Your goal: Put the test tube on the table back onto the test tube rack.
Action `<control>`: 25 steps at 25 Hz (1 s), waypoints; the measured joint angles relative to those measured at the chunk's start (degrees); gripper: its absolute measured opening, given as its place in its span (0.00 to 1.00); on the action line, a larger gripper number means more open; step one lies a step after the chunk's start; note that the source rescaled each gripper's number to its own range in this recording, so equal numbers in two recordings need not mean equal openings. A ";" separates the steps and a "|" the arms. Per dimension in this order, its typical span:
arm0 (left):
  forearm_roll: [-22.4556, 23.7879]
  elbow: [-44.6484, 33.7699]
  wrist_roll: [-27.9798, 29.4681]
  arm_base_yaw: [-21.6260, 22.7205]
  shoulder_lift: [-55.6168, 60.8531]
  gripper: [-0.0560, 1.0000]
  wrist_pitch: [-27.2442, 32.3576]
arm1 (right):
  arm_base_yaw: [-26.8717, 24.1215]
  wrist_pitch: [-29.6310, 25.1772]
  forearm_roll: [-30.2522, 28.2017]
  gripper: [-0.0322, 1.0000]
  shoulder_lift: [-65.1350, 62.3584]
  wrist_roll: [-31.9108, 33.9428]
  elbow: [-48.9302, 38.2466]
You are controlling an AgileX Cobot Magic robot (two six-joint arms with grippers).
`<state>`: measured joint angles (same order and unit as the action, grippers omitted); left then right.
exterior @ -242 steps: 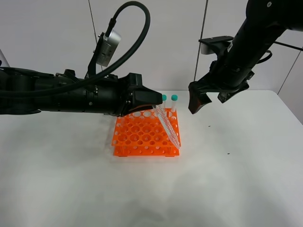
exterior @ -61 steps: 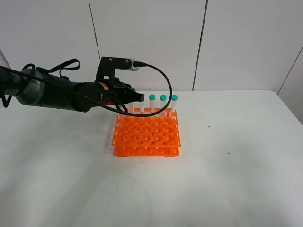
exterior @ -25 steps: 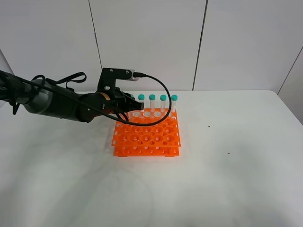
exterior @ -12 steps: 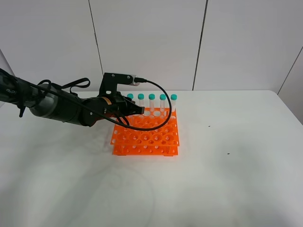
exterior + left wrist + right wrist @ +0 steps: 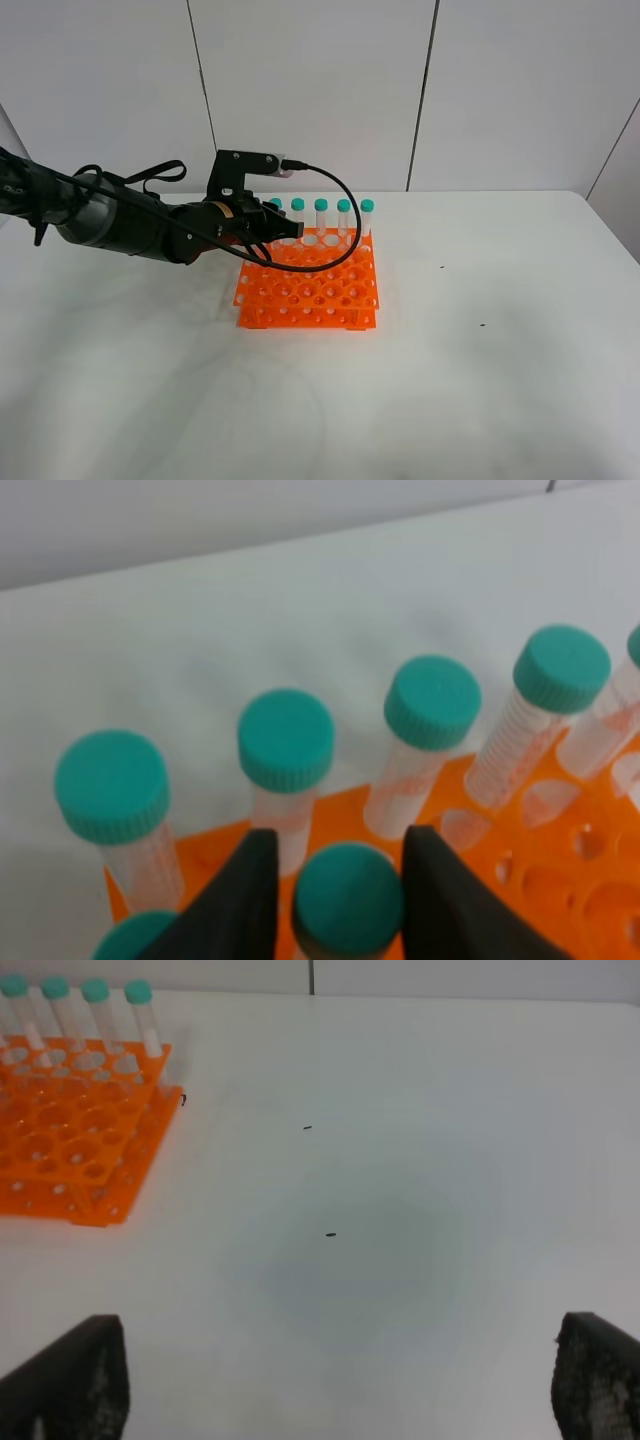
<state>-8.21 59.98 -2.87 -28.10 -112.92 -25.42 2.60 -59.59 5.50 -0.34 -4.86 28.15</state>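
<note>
One white counter (image 5: pixel 480 380) carries the orange test tube rack (image 5: pixel 310 292), squarish, two tiers, grid of round holes. Left arm reaches over the rack's far-left corner in the high view. Left hand (image 5: pixel 335 880) sits right over the test tube (image 5: pixel 348 898) in the wrist view: its teal cap is between the two dark fingers (image 5: pixel 245 900), a finger close on each side. Whether they touch the cap or stand just off it I cannot tell, so the hand may be gripping or letting go. The tube seems to stand upright in a rack hole, one row nearer the wrist camera than the back row of capped tubes (image 5: pixel 432 702); its body is hidden below the cap.

Handling, as a judgement: light, stiff clear plastic, smooth and likely slippery on the body, not very fragile. The ribbed screw cap or just below it is the best hold.

Right hand (image 5: pixel 340 1380) is wide open, empty, over bare counter well apart from the rack.
</note>
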 joint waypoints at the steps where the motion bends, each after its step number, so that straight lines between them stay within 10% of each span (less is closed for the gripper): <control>1: 0.00 0.00 0.00 0.00 0.39 0.30 0.42 | 0.00 0.00 0.00 0.92 0.00 0.00 0.00; 15: -0.05 -0.04 -4.36 0.00 14.28 0.39 14.85 | 0.00 0.00 0.00 0.92 0.00 0.05 0.00; 21: -0.05 0.96 -4.80 0.00 20.07 0.90 28.23 | 0.00 0.00 0.00 0.92 0.00 0.11 0.00; 25: -0.05 5.57 -4.80 0.00 19.69 0.98 42.55 | 0.00 0.00 0.00 0.92 0.00 0.11 0.00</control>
<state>-8.26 65.56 -7.68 -28.10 -93.23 17.13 2.60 -59.59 5.50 -0.34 -4.75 28.15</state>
